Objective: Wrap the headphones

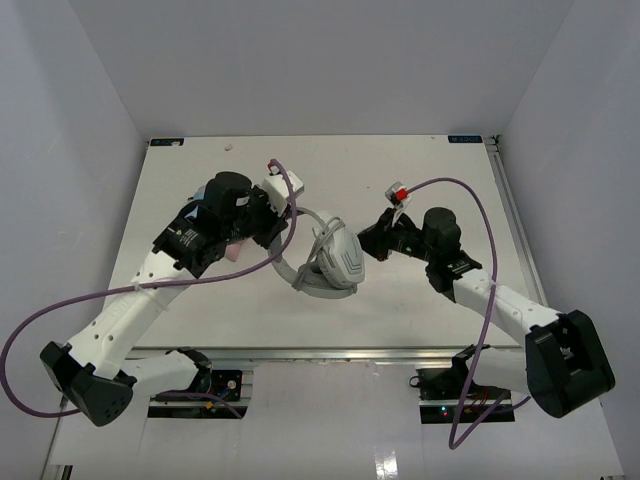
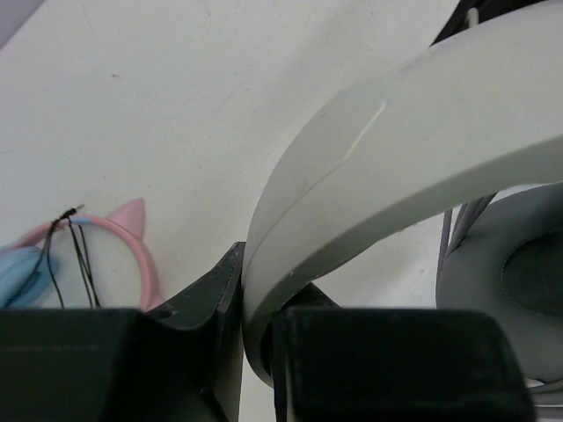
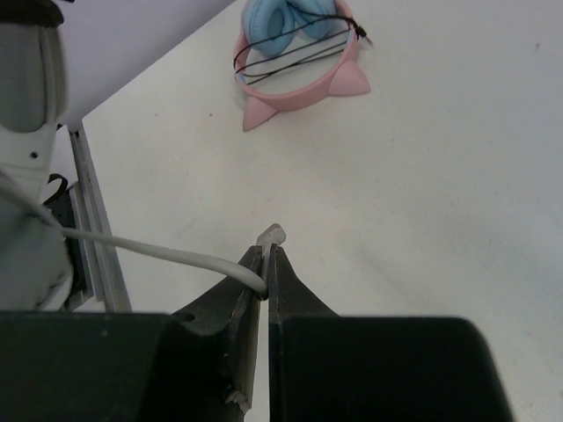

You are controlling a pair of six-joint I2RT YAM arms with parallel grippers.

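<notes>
Between the fingers of the left end effector (image 2: 261,294) sits the headphones (image 2: 396,149) band, squeezed tight. The right end effector (image 3: 266,268) pinches the cable (image 3: 149,251) (near its tip). Next, I think, it must loop round the band.

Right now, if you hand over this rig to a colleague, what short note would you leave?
Left gripper: shut on the headband of the headphones.
Right gripper: shut on the cable, close to its free end.
Done: headset and cable are both gripped.
Left: I see a few cable turns on the headset, but the wrapping is not done.
A pink headset lies nearby and is not part of the job.
</notes>
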